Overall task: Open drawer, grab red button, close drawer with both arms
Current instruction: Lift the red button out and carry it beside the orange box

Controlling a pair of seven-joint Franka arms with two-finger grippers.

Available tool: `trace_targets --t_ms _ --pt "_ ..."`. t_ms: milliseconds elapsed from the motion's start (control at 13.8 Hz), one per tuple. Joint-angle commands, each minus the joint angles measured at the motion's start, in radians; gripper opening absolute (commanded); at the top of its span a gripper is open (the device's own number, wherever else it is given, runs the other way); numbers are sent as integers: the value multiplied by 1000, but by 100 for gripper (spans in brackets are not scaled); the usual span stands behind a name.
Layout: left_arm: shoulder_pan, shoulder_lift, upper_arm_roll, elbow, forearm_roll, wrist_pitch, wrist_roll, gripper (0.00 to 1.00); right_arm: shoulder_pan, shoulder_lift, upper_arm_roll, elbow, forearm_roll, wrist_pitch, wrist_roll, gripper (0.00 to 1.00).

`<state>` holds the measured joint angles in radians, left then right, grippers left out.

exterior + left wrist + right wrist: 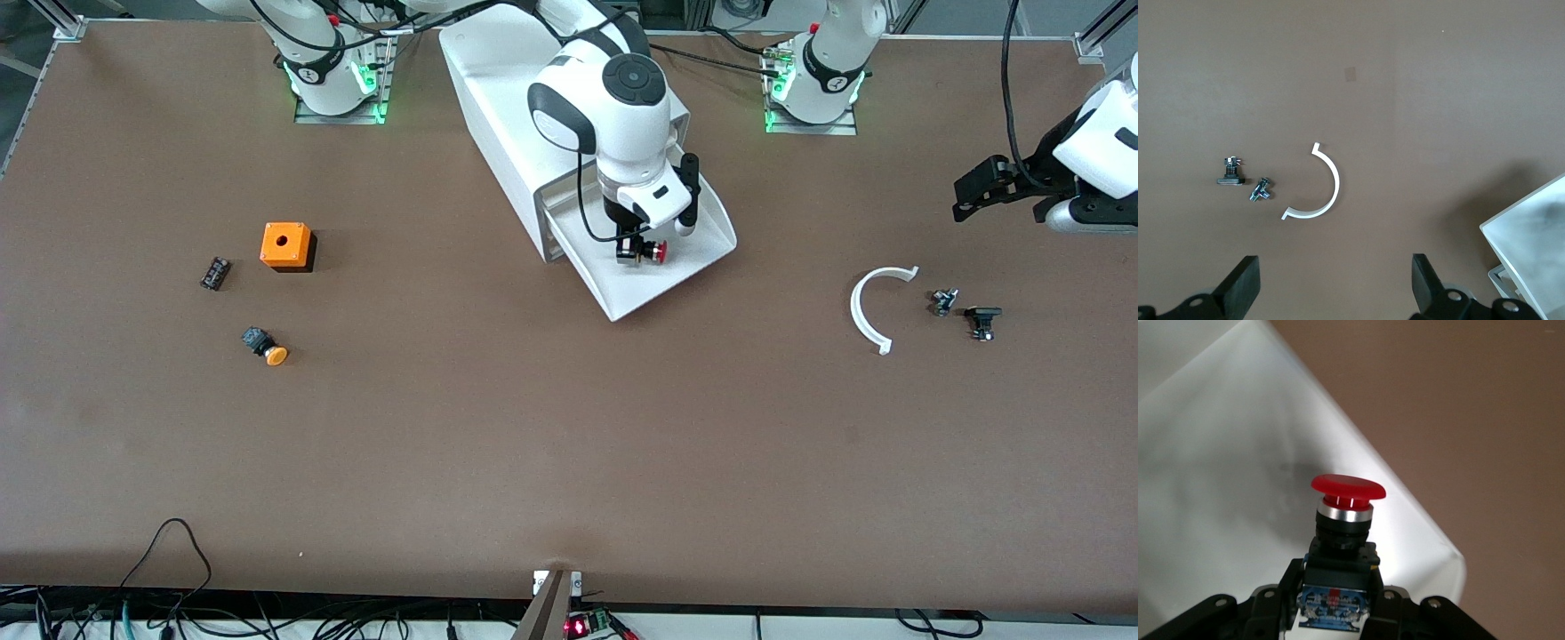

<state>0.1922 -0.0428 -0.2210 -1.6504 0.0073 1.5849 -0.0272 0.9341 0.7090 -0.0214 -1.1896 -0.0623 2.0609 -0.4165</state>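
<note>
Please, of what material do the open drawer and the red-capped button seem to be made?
The drawer looks like white plastic: smooth, matte, with rounded moulded corners and a soft sheen. The button, held by the right tool over the drawer, seems to have a glossy red plastic cap, a bright ring beneath it that is probably metal, and a black, dull body, likely plastic.

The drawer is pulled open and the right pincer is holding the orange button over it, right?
Almost. The drawer is open, and the right pincer is over it, but the button it holds is red, not orange. The right wrist view shows the red cap clearly. The orange button lies on the table, toward the right arm's end.
</note>
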Motion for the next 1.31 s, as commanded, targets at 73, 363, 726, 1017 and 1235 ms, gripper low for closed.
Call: trace_targets --t_ms 73,363,726,1017,1235 --pt "-8 15 3 29 2 -10 -8 100 -53 -89 -46 -14 -17 4 116 32" --pt "-10 18 -6 32 7 -13 -48 100 -193 -151 -86 -140 18 45 295 32" --pt "4 26 3 49 5 -20 -39 100 -351 -198 -86 -321 56 39 453 32" --pt "6 29 3 49 5 -20 -37 100 -412 -200 -88 -442 45 -21 716 35" --pt "6 29 6 49 2 -22 -34 100 -466 -204 -88 -585 45 80 783 36"
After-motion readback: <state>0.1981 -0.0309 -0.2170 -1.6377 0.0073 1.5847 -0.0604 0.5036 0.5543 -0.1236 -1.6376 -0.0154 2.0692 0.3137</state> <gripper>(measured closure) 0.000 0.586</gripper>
